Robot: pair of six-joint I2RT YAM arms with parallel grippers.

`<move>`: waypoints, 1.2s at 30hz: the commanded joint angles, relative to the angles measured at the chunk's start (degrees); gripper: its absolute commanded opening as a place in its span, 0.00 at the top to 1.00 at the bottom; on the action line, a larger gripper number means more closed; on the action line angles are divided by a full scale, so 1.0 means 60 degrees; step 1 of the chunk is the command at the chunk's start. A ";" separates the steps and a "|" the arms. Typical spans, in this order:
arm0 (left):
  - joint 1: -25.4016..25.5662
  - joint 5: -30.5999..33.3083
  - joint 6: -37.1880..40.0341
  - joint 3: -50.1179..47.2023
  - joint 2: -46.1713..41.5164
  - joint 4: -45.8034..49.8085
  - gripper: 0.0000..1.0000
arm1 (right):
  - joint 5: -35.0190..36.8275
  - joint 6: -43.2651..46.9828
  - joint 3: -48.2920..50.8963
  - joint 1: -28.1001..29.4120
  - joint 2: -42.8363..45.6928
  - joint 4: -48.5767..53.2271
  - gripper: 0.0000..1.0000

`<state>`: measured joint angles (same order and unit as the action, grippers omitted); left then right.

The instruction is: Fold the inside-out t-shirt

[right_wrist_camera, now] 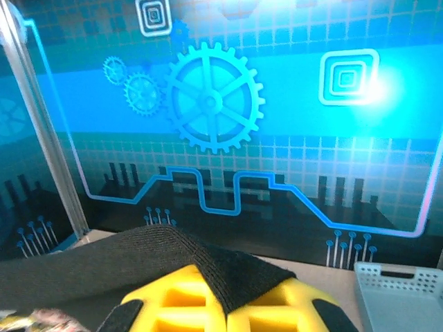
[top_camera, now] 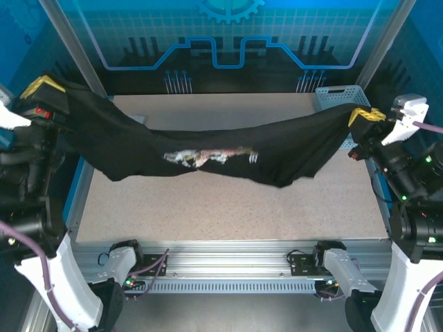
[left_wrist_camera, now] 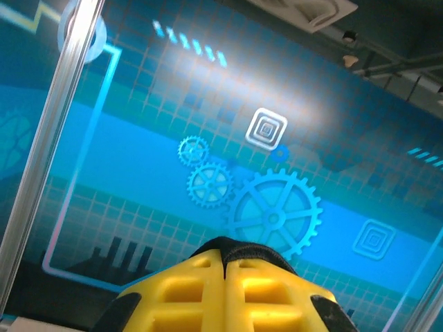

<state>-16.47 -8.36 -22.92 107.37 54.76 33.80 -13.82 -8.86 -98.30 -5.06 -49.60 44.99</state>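
Shirt (top_camera: pixel 208 149) slung over tabletop (top_camera: pixel 228 207), sagging mid-span, print at centre. Left jaws clamped on its 10 o'clock end; right jaws clamped on the 3 o'clock end.

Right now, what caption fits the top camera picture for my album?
Left claw and right claw stretch the black floral t-shirt up over the speckled table.
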 commanded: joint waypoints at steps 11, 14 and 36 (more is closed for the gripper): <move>0.1881 0.2102 0.0901 0.4429 0.7266 0.0898 1.00 | 0.0486 -0.0547 -0.1188 0.0233 -0.5817 -0.2260 1.00; 0.1734 0.2037 0.0778 0.6200 0.7538 0.0964 1.00 | 0.0193 -0.0535 -0.1704 0.0240 -0.5571 -0.2881 1.00; 0.1353 0.1788 0.1481 0.1817 0.0747 -0.1383 1.00 | 0.0693 0.0263 -0.2205 0.0213 -0.0901 -0.0906 1.00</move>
<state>-8.10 0.38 -16.86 117.60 60.38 30.09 -12.36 -8.60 -111.28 -4.03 -57.41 39.81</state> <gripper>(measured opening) 0.053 0.058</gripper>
